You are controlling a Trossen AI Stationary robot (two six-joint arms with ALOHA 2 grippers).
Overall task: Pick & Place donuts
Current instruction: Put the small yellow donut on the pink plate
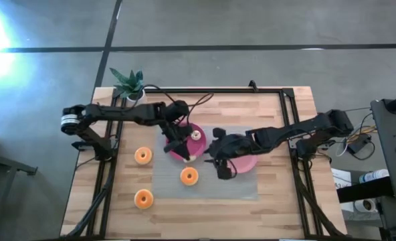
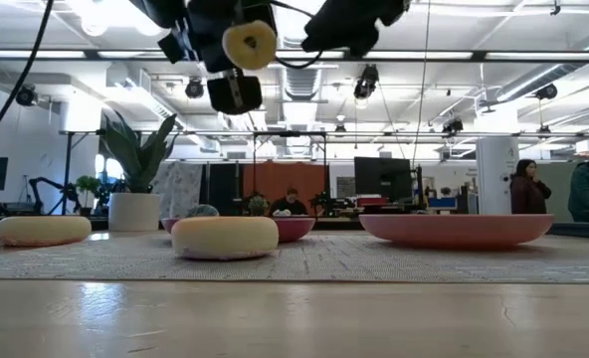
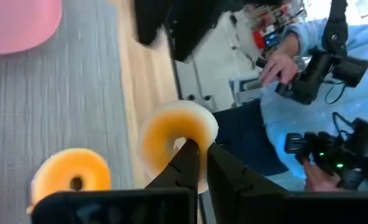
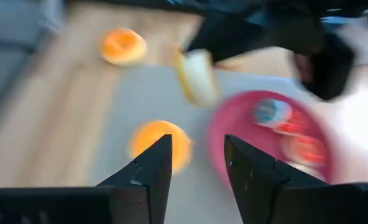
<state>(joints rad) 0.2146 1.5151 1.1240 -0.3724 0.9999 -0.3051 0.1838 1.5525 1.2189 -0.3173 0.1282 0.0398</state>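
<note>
My left gripper is shut on a pale yellow donut, lifted above the near rim of the left pink plate; the low view shows that donut high in the air. A pinkish donut lies on this plate. Three orange donuts lie flat on the table. My right gripper is open and holds nothing; it hovers by the left edge of the right pink plate. Its wrist view shows the left pink plate carrying two or three small donuts. My left gripper pinches the pale yellow donut by one side of its ring. One finger sits at the hole and the other is outside the ring. The donut stands on edge in the hold, lifted clear of table and plate.
A grey mat covers the table's middle under plates and donuts. A potted plant stands at the far left corner. A black frame runs along the table's edges. A person's hand shows beyond the table.
</note>
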